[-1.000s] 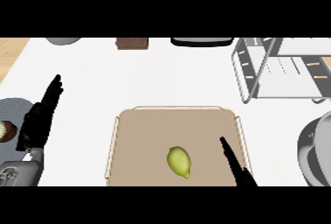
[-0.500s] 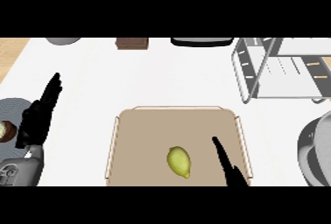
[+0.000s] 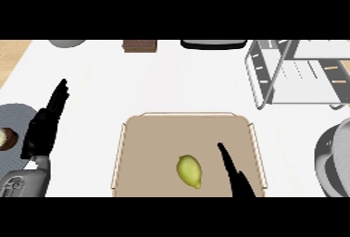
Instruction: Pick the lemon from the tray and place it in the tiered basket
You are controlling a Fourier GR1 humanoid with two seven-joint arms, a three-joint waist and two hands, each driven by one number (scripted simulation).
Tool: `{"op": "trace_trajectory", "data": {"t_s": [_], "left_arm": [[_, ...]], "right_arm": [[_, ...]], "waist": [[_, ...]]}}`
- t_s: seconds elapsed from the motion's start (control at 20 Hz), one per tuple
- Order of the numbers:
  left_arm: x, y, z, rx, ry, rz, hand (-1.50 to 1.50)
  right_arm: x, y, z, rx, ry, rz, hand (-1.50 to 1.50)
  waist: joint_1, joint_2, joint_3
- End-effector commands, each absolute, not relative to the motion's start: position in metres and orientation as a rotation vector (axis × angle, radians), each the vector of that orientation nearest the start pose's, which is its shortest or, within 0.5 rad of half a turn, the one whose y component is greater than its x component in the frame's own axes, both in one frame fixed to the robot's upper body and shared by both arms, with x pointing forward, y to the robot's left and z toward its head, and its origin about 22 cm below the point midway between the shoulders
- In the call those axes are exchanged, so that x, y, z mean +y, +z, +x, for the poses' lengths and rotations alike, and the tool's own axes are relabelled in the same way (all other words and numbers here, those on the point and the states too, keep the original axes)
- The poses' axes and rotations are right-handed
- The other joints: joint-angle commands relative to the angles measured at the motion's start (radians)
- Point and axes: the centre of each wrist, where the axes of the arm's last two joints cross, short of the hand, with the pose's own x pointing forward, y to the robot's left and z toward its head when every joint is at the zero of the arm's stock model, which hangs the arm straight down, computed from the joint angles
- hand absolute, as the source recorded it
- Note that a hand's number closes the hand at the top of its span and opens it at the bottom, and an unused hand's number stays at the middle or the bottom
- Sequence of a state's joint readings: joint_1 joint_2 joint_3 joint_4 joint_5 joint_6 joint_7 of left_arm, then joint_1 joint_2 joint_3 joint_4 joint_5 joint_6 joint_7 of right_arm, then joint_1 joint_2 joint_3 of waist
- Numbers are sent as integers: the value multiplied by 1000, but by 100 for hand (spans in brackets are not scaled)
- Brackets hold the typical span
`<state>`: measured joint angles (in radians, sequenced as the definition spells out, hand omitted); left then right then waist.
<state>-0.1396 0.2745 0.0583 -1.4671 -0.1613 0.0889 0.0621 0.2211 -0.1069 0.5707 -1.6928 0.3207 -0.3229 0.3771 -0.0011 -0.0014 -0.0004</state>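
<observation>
While the lemon [image 3: 189,171] is lying near the front of the tan tray [image 3: 137,139], its long axis is running almost straight away from the robot, leaning only slightly. The right hand [image 3: 234,175] is sitting just beside it, on the lemon's right, fingers straight and pressed together, pointing up the tray and holding nothing. Hand and fruit are not touching; a narrow strip of tray is showing between them. So the fruit is lying to the left of that hand, roughly level with its fingers, and I'd judge the hand needs to shift left and curl round the lemon's narrow width. The left hand [image 3: 45,127] is resting well off to the left of the tray, fingers straight and up, far less handy. Over at the far right the tiered basket [image 3: 295,74] is waiting, well apart from the lemon.
</observation>
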Motion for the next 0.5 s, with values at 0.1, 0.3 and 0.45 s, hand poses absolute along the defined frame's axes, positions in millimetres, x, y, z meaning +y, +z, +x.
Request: {"op": "trace_trajectory", "data": {"t_s": [0.1, 0.3, 0.45], "left_arm": [[296, 35, 281, -1520, -212, 433, 0], [299, 26, 260, -1539, -226, 424, 0], [283, 27, 276, -1523, -222, 411, 0]], "right_arm": [[-122, -18, 183, -1193, 377, -173, -150], [-110, -40, 166, -1193, 388, -134, -150], [-106, -25, 194, -1198, 397, -128, -150]], "waist": [[1, 1, 0], [3, 1, 1], [2, 1, 1]]}}
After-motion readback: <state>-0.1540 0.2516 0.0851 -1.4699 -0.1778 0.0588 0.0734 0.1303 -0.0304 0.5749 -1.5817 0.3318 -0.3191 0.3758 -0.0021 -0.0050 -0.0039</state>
